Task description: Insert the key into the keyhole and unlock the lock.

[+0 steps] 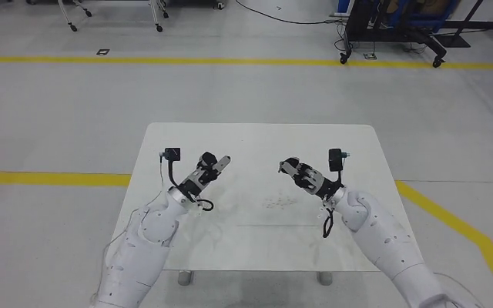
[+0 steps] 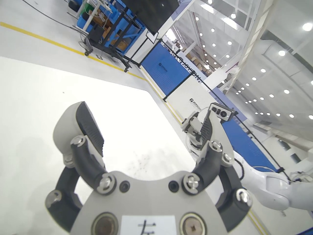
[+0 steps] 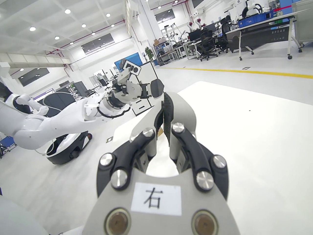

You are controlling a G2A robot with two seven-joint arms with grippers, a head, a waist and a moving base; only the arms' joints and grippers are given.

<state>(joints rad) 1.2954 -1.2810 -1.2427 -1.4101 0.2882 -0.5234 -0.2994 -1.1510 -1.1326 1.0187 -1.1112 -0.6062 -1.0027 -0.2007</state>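
My left gripper (image 1: 216,162) hangs over the left half of the white table (image 1: 254,138), well above its surface. Its fingers (image 2: 89,125) stand wide open around bare tabletop, with nothing between them. My right gripper (image 1: 288,165) hovers over the right half, facing the left one across a gap. In the right wrist view the right gripper (image 3: 164,103) is shut, its ribbed pads (image 3: 168,113) pressed together, and I see a small brass-coloured thing held in them. The left gripper (image 3: 151,91) shows beyond it, open. The right gripper (image 2: 196,125) shows partly behind a left finger.
A patch of faint dark scuffs (image 1: 281,202) marks the tabletop between the arms. Yellow floor lines (image 1: 231,60) run around the table. A black wheeled stand (image 1: 393,31) and other carts stand far back on the floor.
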